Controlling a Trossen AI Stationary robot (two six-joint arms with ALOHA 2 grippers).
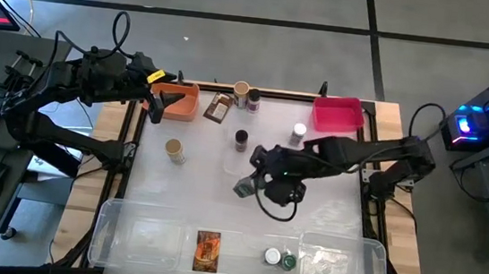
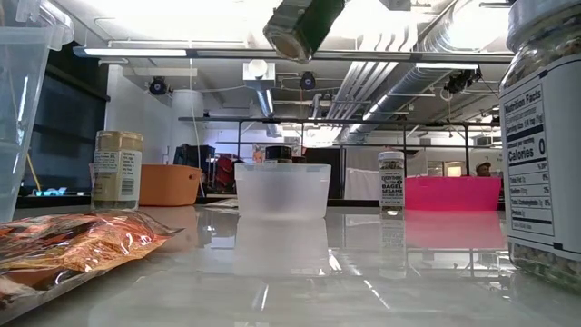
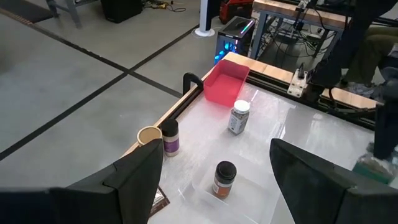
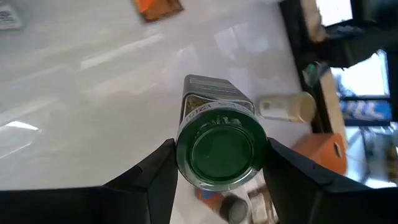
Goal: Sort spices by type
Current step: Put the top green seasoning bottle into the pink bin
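Observation:
My right gripper [image 1: 251, 181] hangs over the table's middle, shut on a green-capped spice jar [image 4: 221, 152], which also shows high up in the low view [image 2: 304, 25]. My left gripper [image 1: 160, 102] waits open by the orange bin [image 1: 176, 103], holding nothing. A dark-capped jar [image 3: 224, 177] stands in a small clear tub [image 2: 281, 191]. A white-capped jar [image 1: 299, 133] stands near the pink bin [image 1: 337, 114], and a tan-capped jar [image 1: 174, 151] stands at the left. Two jars [image 1: 247, 94] and a brown packet [image 1: 218, 108] are at the far edge. An orange packet [image 1: 206, 250] and two jars [image 1: 279, 259] lie near the front. My right gripper pinches the green-capped jar between its two fingers, one on each side of the cap end [image 4: 185, 163]. The fingers slant down from the table's right side. The jar is lifted well clear of the table and tilted, its bottom pointing away from the gripper.
Long clear tubs [image 1: 140, 235] [image 1: 346, 255] line the near edge. The pink bin sits at the far right, the orange bin at the far left. In the low view a large jar [image 2: 545, 136] stands close at the right.

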